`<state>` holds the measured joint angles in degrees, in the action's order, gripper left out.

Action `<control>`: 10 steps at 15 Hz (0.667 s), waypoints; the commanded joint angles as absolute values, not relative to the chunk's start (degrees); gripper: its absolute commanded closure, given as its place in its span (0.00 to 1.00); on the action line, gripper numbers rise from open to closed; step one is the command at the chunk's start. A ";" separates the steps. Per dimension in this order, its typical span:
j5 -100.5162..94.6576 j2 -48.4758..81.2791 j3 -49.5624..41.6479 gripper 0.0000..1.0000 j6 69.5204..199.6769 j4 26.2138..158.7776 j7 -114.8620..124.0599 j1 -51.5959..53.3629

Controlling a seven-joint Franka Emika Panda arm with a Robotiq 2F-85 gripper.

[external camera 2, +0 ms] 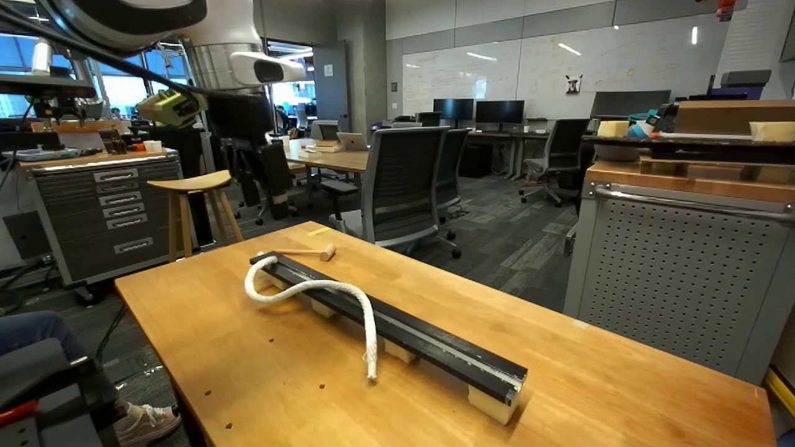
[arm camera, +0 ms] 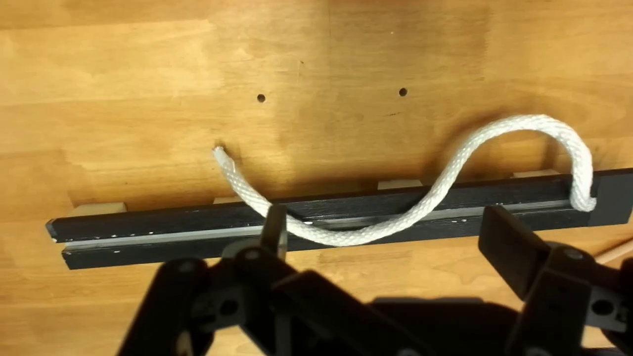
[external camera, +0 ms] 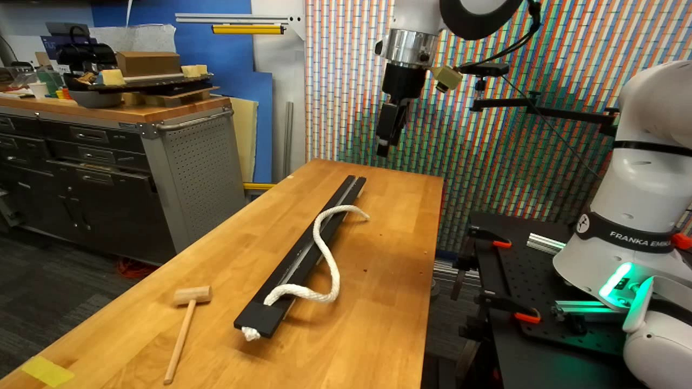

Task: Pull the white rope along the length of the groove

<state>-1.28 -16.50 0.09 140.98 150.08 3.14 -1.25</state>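
Note:
The white rope lies in an S-curve over the long black bar. It also shows in an exterior view and the wrist view. One rope end meets the bar at a dark covered patch, with a white tuft sticking out past the bar's end. The loose end hangs off the bar's side, near the table. The groove is a pale channel along the bar, also seen in an exterior view; the rope crosses it. My gripper is open and empty, high above the table.
A small wooden mallet lies beside the bar's tufted end. Pale blocks hold the bar above the wooden table. Yellow tape marks a table corner. A tool cabinet stands beyond the table's long edge.

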 commanded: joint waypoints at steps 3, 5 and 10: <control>-5.47 -12.46 -1.05 0.00 153.11 154.52 2.34 -3.83; -4.14 -10.62 -2.26 0.00 157.13 155.61 0.73 -3.89; -1.35 -8.75 -3.26 0.00 157.55 155.80 -1.08 -3.42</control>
<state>-1.30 -8.67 -3.32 157.71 155.83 -1.14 -3.36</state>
